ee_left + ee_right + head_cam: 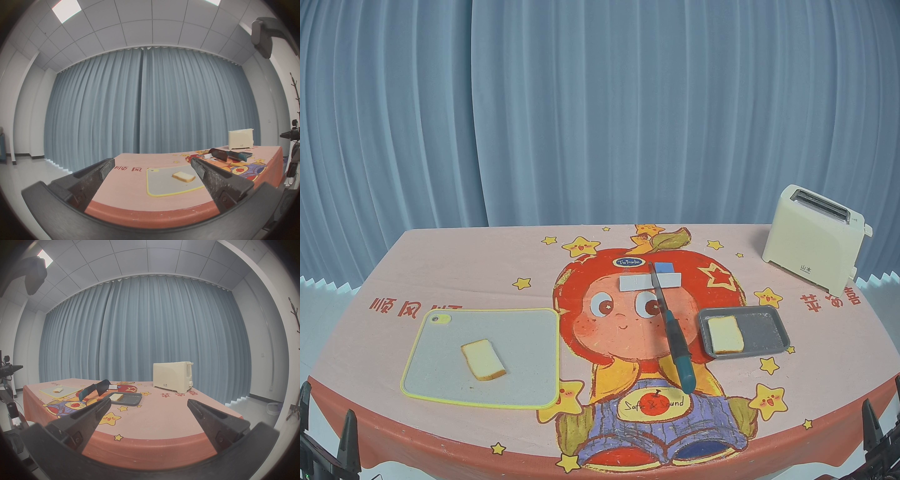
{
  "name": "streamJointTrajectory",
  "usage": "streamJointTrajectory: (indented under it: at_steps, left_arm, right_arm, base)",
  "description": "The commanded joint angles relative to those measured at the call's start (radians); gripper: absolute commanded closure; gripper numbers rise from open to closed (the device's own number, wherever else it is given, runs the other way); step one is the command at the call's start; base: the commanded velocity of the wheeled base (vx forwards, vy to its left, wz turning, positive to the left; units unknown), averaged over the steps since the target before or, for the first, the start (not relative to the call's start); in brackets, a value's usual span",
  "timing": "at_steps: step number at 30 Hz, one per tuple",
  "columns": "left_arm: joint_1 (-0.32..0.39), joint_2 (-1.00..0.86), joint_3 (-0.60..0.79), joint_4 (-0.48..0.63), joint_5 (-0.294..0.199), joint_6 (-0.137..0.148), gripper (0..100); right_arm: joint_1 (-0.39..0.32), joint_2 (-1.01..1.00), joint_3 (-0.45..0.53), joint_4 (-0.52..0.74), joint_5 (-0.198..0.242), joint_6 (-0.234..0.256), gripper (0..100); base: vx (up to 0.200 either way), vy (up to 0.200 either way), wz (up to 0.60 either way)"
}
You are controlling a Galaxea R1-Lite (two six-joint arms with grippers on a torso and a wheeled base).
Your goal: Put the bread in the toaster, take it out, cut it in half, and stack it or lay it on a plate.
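Note:
One piece of bread lies on the yellow-rimmed cutting board at the table's left. Another piece of bread lies in the grey tray at the right. Between them a knife with a teal handle leans its blade on a white and blue rest. The cream toaster stands at the far right with empty slots. My left gripper is open, off the table's front left corner. My right gripper is open too, off the front right corner. Neither holds anything.
A pink cartoon-printed cloth covers the table, with bare cloth behind the board and around the toaster. A blue curtain hangs close behind the far edge. Both grippers are above the level of the table's front edge.

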Motion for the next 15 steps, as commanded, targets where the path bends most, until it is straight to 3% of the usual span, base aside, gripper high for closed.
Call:
streamJointTrajectory:
  at_steps: [1, 10, 15]
  left_arm:
    - [-0.002, -0.001, 0.007, -0.001, -0.038, 0.006, 0]
    - [-0.009, 0.199, -0.088, 0.002, -0.048, 0.003, 0]
    - [-0.009, 0.246, -0.097, 0.004, -0.088, 0.003, 0]
  right_arm:
    - [0.0, -0.016, 0.018, 0.0, -0.001, 0.0, 0]
    - [0.0, -0.016, 0.018, 0.0, 0.001, 0.0, 0]
    - [0.0, -0.016, 0.018, 0.0, -0.001, 0.0, 0]
  base:
    - [0.0, 0.0, 0.0]
    - [0.0, 0.0, 0.0]
    - [0.0, 0.0, 0.0]
